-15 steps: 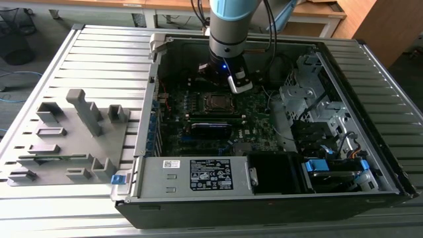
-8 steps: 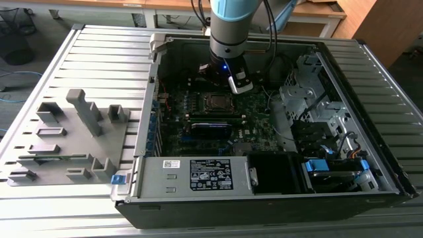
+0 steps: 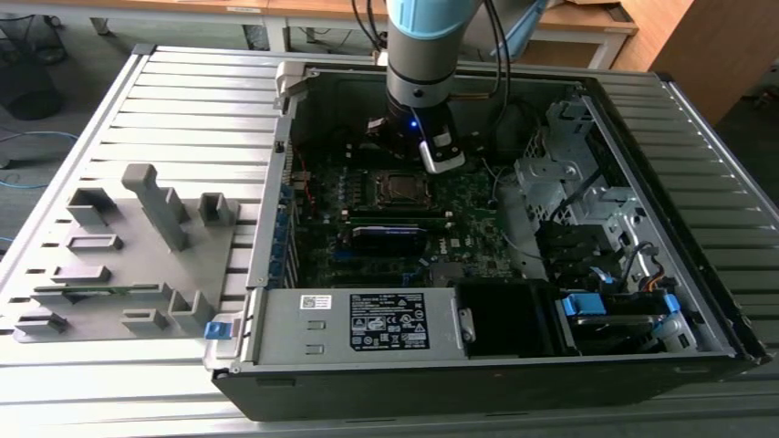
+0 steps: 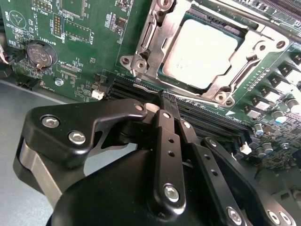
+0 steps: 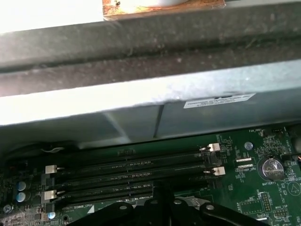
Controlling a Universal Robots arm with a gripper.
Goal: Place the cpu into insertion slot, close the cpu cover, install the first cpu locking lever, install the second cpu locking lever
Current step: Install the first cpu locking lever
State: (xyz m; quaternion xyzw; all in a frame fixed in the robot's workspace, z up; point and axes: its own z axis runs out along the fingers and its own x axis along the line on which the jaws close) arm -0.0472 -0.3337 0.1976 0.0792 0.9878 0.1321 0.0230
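The cpu [image 4: 202,54] lies flat in the insertion slot [image 4: 221,23], in the middle of the motherboard [image 4: 70,61]. The cpu cover [image 4: 146,44] lies down over its edges like a frame. The gripper [image 4: 164,100] hangs just beside the cover, over the long memory slots [image 5: 131,169]. Its fingers [image 4: 167,136] are pressed together and hold nothing.

The cpu looks small, light and stiff, and it is likely easy to hurt. It is best held by its sides. The cover is thin, hard metal. It is best pushed on its frame, not on its window.
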